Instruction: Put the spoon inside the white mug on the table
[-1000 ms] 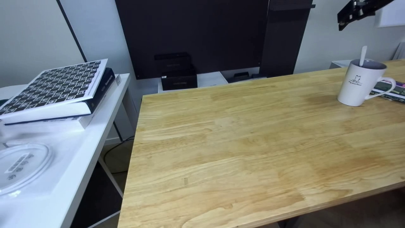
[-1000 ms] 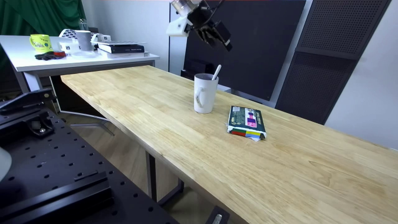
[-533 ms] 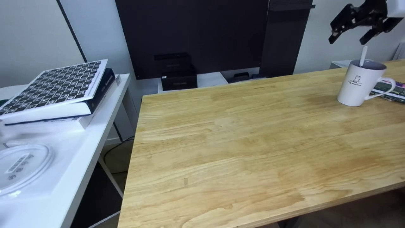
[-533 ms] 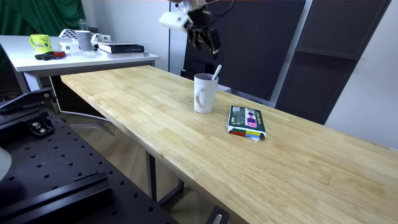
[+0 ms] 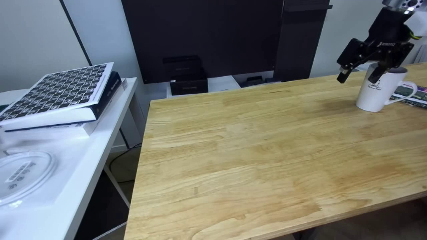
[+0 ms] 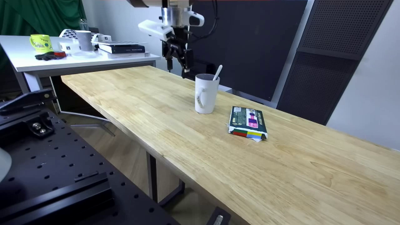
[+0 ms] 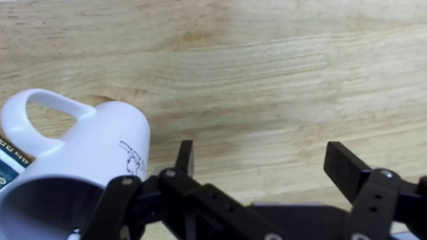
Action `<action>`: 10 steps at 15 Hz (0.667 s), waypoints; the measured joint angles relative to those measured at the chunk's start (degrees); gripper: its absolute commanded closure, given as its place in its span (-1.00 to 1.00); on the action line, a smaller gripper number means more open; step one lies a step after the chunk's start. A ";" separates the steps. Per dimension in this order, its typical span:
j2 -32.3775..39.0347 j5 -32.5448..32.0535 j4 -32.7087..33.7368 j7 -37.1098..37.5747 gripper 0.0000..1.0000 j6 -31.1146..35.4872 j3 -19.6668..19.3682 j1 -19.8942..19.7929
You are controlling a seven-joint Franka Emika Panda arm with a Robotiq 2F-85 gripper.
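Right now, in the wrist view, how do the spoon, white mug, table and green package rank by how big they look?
Largest to smallest, by visible parts:
1. Table
2. White mug
3. Green package, partly out of frame
4. Spoon, only a small part showing

Room type: lab, apparently robotics. Robot arm [image 6: 172,17]; black plate [image 6: 93,162] with rows of holes; large wooden counter [image 6: 140,100]; dark perforated panels [image 6: 340,34]; stacked thick books [image 5: 66,90]; green curtain [image 6: 47,15].

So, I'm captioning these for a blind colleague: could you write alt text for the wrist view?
An open black pincer hangs empty above a light-wood table, a white mug at lower left with a spoon just visible inside. A dark package peeks in at left.
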 measured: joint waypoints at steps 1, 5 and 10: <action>0.45 4.21 0.94 -4.61 -1.00 -4.79 4.00 -2.66; -2.71 22.95 7.68 -23.46 -1.00 -23.04 11.67 -7.77; -11.58 37.77 13.87 -35.50 -1.00 -35.67 2.97 1.16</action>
